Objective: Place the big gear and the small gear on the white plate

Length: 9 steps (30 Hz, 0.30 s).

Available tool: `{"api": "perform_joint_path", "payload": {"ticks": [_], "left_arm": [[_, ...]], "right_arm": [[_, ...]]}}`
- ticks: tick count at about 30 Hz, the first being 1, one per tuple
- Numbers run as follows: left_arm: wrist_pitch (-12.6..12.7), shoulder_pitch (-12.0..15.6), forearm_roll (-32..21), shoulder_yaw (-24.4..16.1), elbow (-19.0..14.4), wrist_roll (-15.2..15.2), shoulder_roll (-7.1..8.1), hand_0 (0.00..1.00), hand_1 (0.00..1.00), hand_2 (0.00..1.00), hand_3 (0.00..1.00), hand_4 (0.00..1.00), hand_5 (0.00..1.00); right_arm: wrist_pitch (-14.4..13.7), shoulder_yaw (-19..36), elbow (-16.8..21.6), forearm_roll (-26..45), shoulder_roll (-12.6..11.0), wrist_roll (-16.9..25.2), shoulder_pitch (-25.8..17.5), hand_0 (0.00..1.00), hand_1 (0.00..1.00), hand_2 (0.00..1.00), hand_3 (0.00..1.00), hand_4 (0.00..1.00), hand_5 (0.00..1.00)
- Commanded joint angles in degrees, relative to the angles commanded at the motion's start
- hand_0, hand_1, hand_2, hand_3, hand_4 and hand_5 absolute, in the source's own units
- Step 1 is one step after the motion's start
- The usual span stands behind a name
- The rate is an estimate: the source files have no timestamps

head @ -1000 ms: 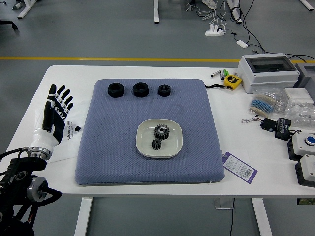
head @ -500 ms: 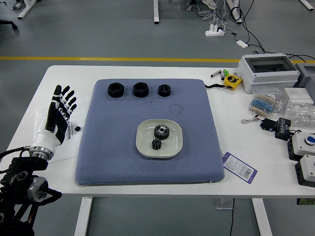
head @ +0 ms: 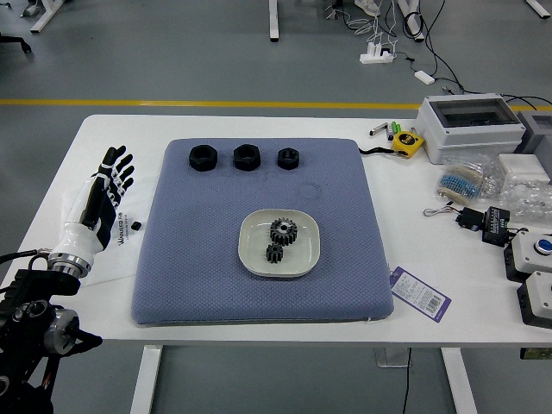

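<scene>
The 2 dark toothed gears (head: 283, 230) sit on the white rounded plate (head: 309, 251); the black-and-white left hand (head: 110, 191), fingers extended, holds nothing and should retreat clear of the plate.

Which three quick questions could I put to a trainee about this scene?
1. True or false: both the big gear and the small gear are on the white plate.
2. Fill in the blank: the three black nuts stand in a row along the ____ edge of the blue mat.
3. Which robot hand is in view, the left or the right, and is it holding anything?

Key: 1. True. 2. Far. 3. The left hand; it holds nothing.
</scene>
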Motion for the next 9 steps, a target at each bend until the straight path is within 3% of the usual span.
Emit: {"api": "perform_joint_path", "payload": {"ticks": [9], "left_arm": [[-0.4,0.29,-1.23,-0.29,0.28,0.03,-0.32,0.998,0.998,0.998,0.958,0.925,0.998]], "right_arm": [[-0.19,0.5,0.02,-0.95,0.12,-0.3,-0.08,0.652,0.658,0.728,0.574,0.835,0.678]]}}
